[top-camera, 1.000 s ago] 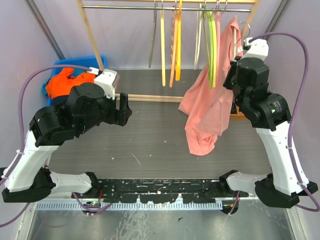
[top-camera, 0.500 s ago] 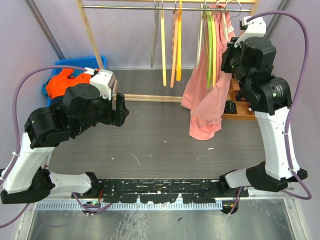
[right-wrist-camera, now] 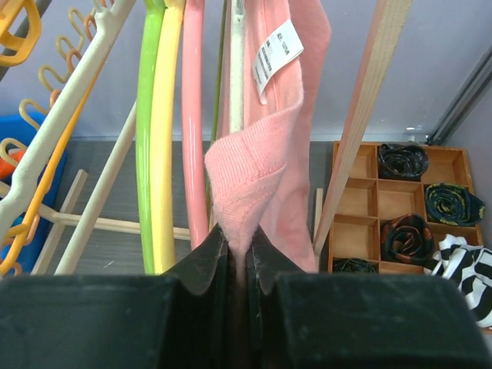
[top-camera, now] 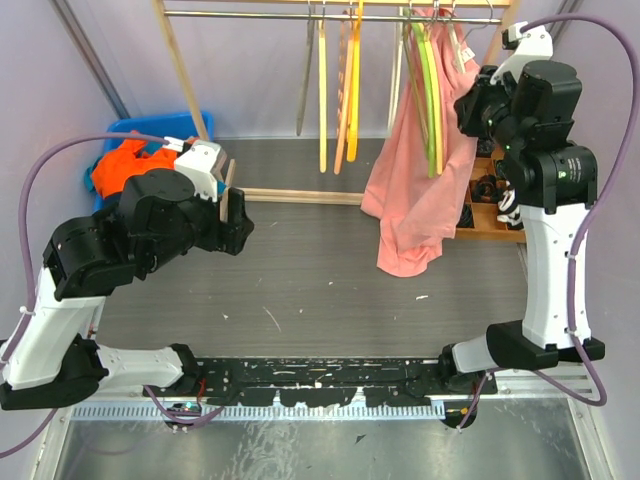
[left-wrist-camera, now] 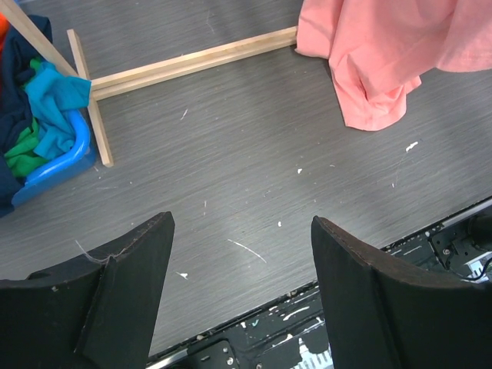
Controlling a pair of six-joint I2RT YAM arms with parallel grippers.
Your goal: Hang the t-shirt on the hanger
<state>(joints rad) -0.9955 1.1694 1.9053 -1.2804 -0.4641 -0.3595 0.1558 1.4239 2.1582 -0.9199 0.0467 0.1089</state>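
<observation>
Since a second ago, we carry our right claw higher, clamped on the collar of the t-shirt just above its tips. Our left claw gapes apart over the counter.

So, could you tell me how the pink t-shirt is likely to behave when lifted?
Probably floppy: the t-shirt hangs in loose folds below the right gripper, which pinches its collar. Likely light, since the cloth looks thin and creased.
</observation>
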